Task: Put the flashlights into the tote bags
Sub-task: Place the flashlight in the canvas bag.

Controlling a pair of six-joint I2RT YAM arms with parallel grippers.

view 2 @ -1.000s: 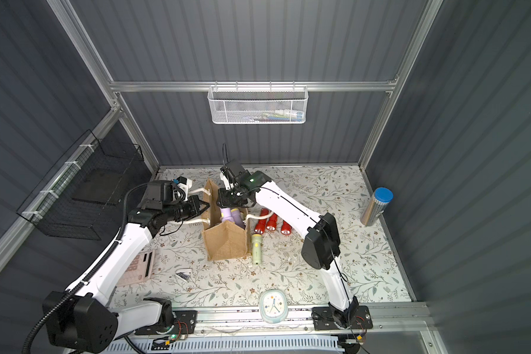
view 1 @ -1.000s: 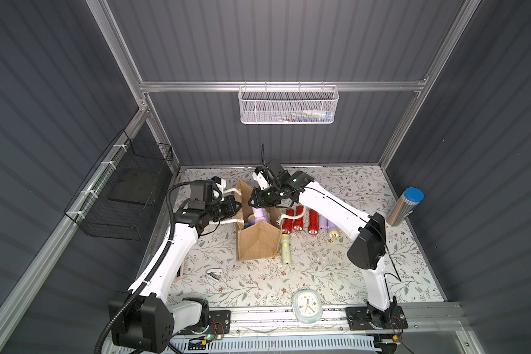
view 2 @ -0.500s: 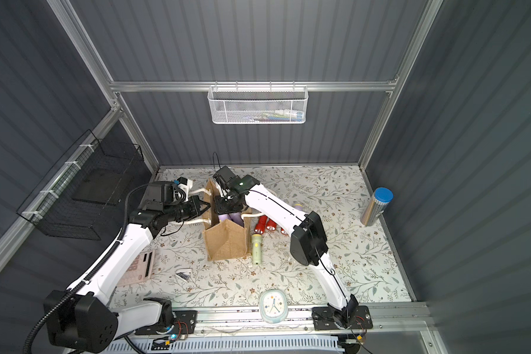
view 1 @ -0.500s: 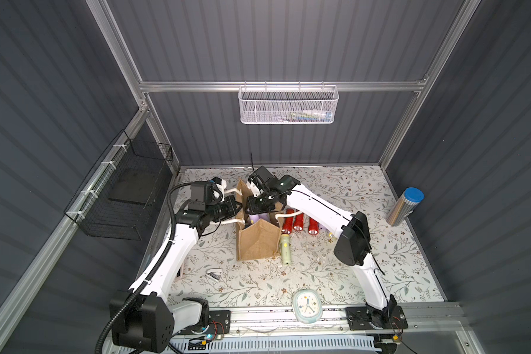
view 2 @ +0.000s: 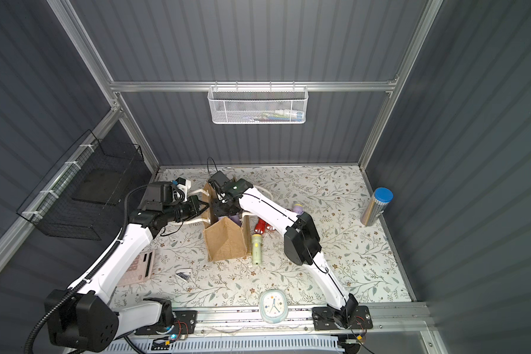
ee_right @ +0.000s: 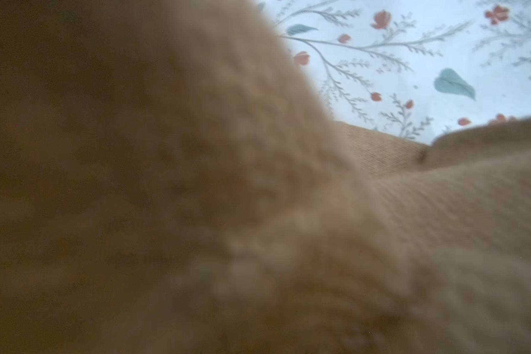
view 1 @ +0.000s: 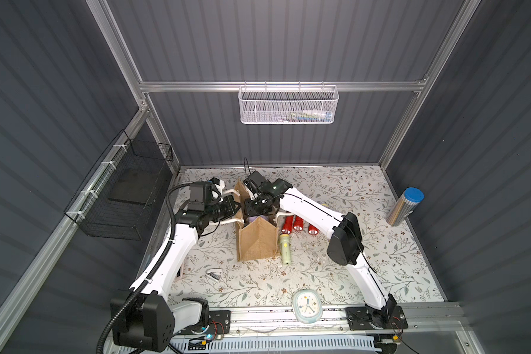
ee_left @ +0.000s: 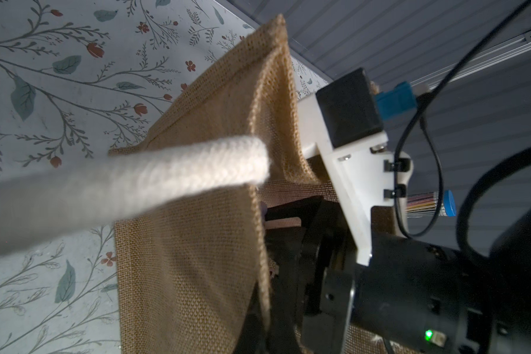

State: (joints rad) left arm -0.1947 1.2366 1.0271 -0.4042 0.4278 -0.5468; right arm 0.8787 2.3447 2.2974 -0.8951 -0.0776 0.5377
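3 red flashlights (view 1: 298,227) + 1 pale-grn flashlight (view 1: 285,249) beside tote bag (view 1: 256,243).

Both top views are crisp and lit from overhead. The floral tabletop (view 1: 334,269) is bright, brightest near its front edge, while the dark wall panels (view 1: 288,39) stay dim and the frame posts (view 1: 120,61) lean outward toward the corners. The left wrist view blurs the near rope handle (ee_left: 120,190). The right wrist view is mostly unfocused, shadowed burlap of the bag (ee_right: 196,199).
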